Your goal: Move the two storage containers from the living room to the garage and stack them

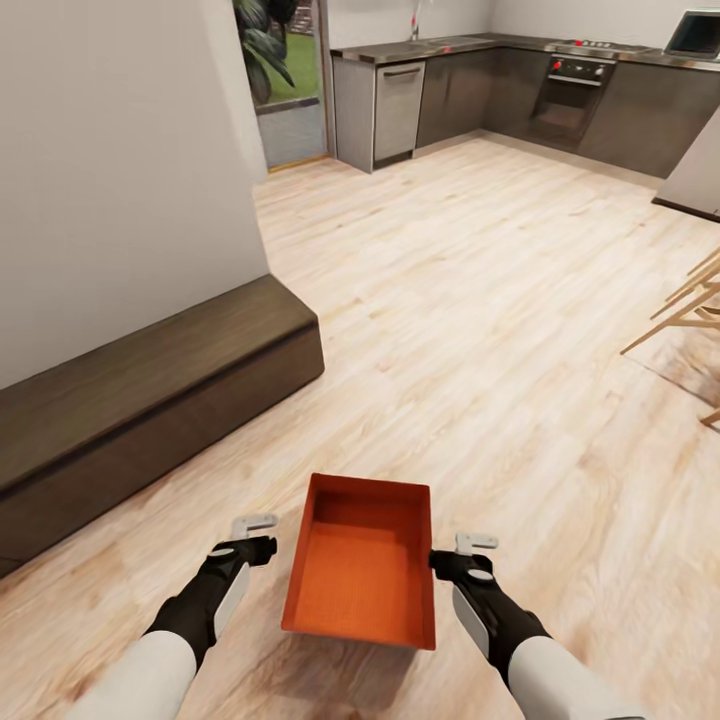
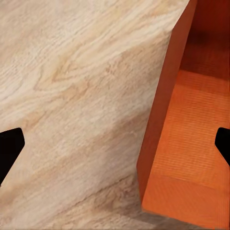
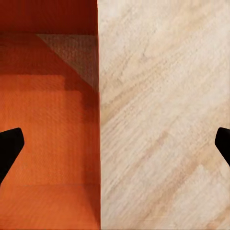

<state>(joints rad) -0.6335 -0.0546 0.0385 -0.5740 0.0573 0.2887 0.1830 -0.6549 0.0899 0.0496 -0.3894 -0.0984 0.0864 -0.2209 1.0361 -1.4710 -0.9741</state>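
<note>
- Storage container [image 1: 362,568]: one orange-red, lidless bin, seen from the head camera at 6 o'clock, held above the wood-plank floor [image 1: 480,330] between the two arms. Its long axis runs away from the robot toward 12 o'clock; the inside is finely ribbed and holds nothing.
- Left gripper [image 1: 254,535]: at the bin's 9 o'clock side, just beside the left wall. In the left wrist view the two dark fingertips [image 2: 9,148] sit far apart, spread wide, with the bin's wall [image 2: 160,110] between them. No contact with the wall can be confirmed.
- Right gripper [image 1: 470,553]: at the bin's 3 o'clock side, close against the right wall. In the right wrist view the fingertips [image 3: 9,146] are likewise spread, one over the ribbed bin interior [image 3: 48,143], the other over bare planks.
- Surroundings: a long dark wooden bench [image 1: 150,400] runs along a white wall [image 1: 120,170] at 9 to 10 o'clock. A dark-cabinet kitchen [image 1: 520,90] with an oven [image 1: 572,95] lies at 12 to 1 o'clock. Light wooden chair legs [image 1: 690,310] enter at 3 o'clock. A glazed doorway with foliage [image 1: 285,70] stands at 11 o'clock.
</note>
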